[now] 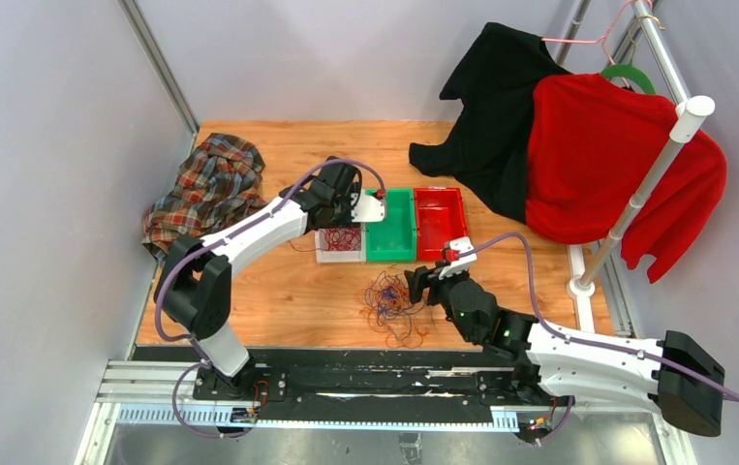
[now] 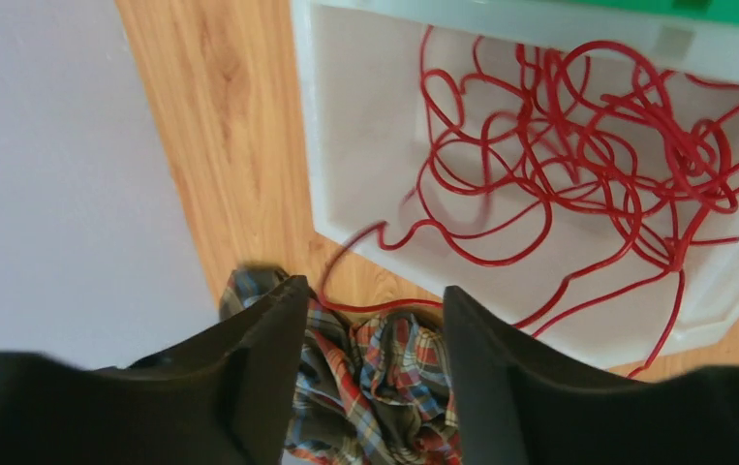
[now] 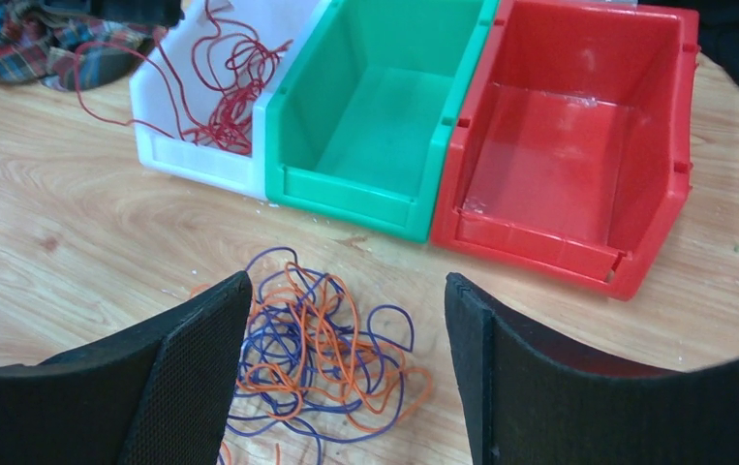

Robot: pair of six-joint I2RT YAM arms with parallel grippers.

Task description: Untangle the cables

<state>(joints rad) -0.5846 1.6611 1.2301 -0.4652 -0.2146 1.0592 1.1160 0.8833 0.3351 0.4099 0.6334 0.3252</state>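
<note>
Red cable (image 2: pixel 578 165), thin and wiry, heaped in loose overlapping loops inside the white bin (image 2: pixel 346 126), upper right of the left wrist view. One strand spilling over the bin's wall onto the wood.

Purple and orange cables (image 3: pixel 317 358), just as fine, knotted into a single flat tangle on the bare bench (image 1: pixel 278 291), lower centre of the right wrist view. In front of the bins and apart from them.

Left claw (image 2: pixel 370 300) spread, pinching nothing, poised by the white bin's corner, with the plaid shirt (image 2: pixel 384 387) showing through the gap. Right claw (image 3: pixel 346 291) spread wide, gripping nothing, well above the bench at the tangle's right edge, one finger hiding part of it.

Green bin (image 3: pixel 346 189) and red bin (image 3: pixel 539 242) in a row to the right of the white one, walls touching.

Black garment (image 1: pixel 496 107) and red sweater (image 1: pixel 607 165) hanging at the upper right of the overhead view, well away from the cables.
</note>
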